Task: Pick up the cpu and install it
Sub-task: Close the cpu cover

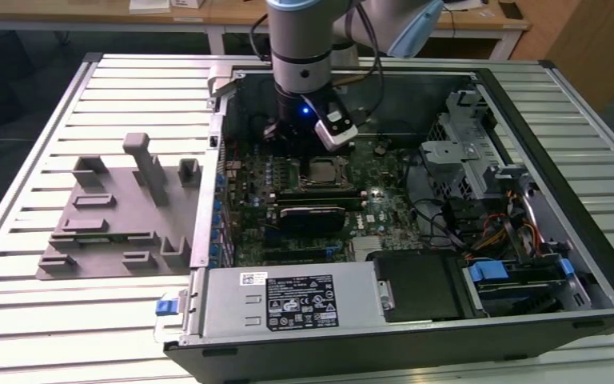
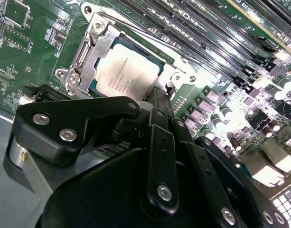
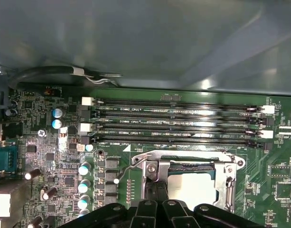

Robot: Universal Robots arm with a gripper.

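**A:** Cpu, position?

**B:** The cpu [image 2: 127, 71] lies flat on the motherboard [image 1: 387, 210], silvery top up, with the metal socket frame [image 2: 83, 59] around its edges. In the exterior view it sits near the board's middle, inside the open computer case [image 1: 568, 172].

**A:** Pincer?

**B:** The pincer [image 2: 157, 97] hangs over the socket frame, tips together, nothing between them. In the second wrist view the tips come down at the frame's edge, just beside the cpu. Touching or apart, cannot tell.

**A:** Arm?

**B:** The arm [image 1: 301, 48] stands upright and reaches down into the case.

**A:** Around the frame?

**B:** First wrist view: long memory slots [image 3: 183, 114] run side by side just past the frame. A thin wire lever [image 3: 131, 164] bends round one of its corners. A row of round capacitors [image 3: 83, 186] stands near that corner.

**A:** Rest of the scene?

**B:** The case lies on its side on the slatted worktop [image 1: 29, 320]. A grey fixture tray [image 1: 115, 228] rests on the worktop at the exterior view's left, just beside the case and well apart from the pincer. A grey power supply box [image 1: 233, 308] fills the case's corner nearest the camera. A black block [image 1: 309, 218] sits on the board just beside the cpu, on the camera's side.
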